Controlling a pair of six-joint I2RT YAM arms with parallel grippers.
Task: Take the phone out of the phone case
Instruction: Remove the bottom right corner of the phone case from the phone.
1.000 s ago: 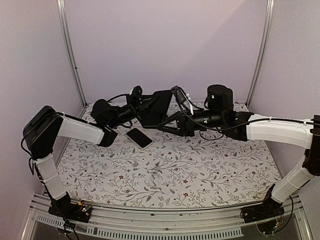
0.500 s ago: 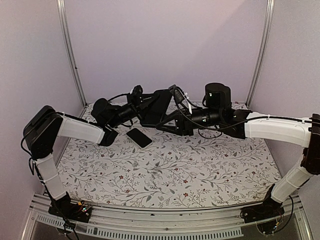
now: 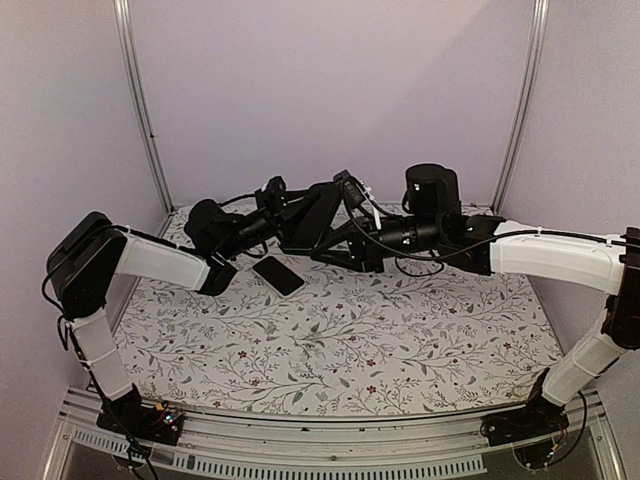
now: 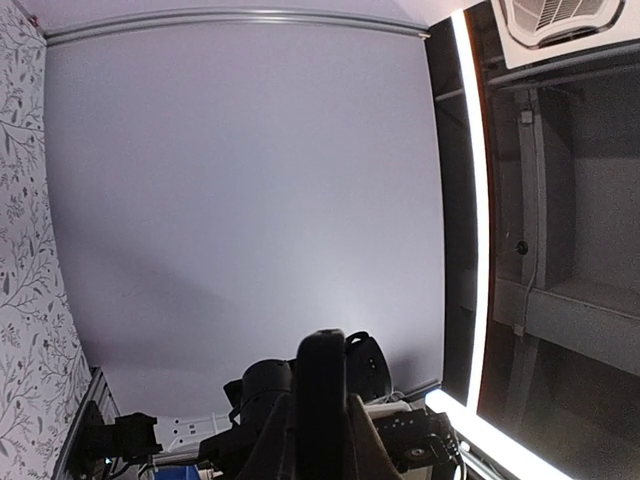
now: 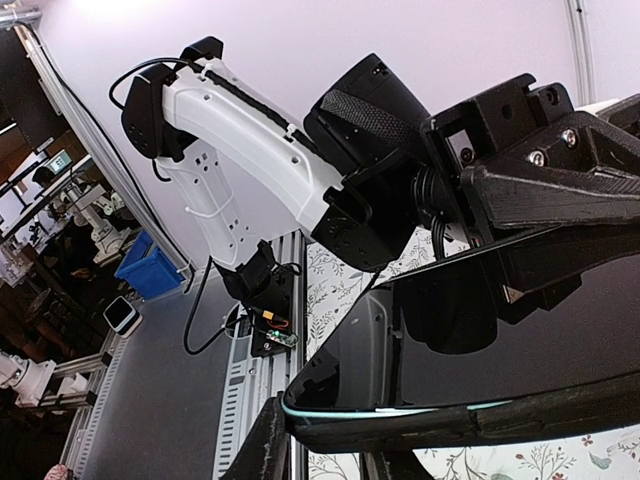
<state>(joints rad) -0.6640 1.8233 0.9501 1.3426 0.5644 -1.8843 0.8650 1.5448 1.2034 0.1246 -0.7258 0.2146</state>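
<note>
The phone [image 5: 575, 335] shows you a glossy black face, smooth as a mirror. The phone case [image 5: 420, 428] rim looks matt and perhaps rubbery, though it's blurred here. Your floral table cover [image 3: 400, 340] reads as matt cloth.

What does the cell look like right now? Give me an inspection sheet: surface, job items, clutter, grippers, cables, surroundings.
Surface: floral-patterned table, flat, no spills seen.
Job's things: black phone in its black case, held tilted in the air above the table's far side; whether the case has begun to part cannot be told.
Clutter: small black flat rectangle lying on the table, apart from both grippers.
Grippers: left gripper and right gripper are both shut on the cased phone, from opposite sides.
Cables: black cables loop around the wrists of both arms.
Surroundings: pale walls and metal posts; a blue bin, shelving, a light strip and a ceiling vent also seen.
</note>
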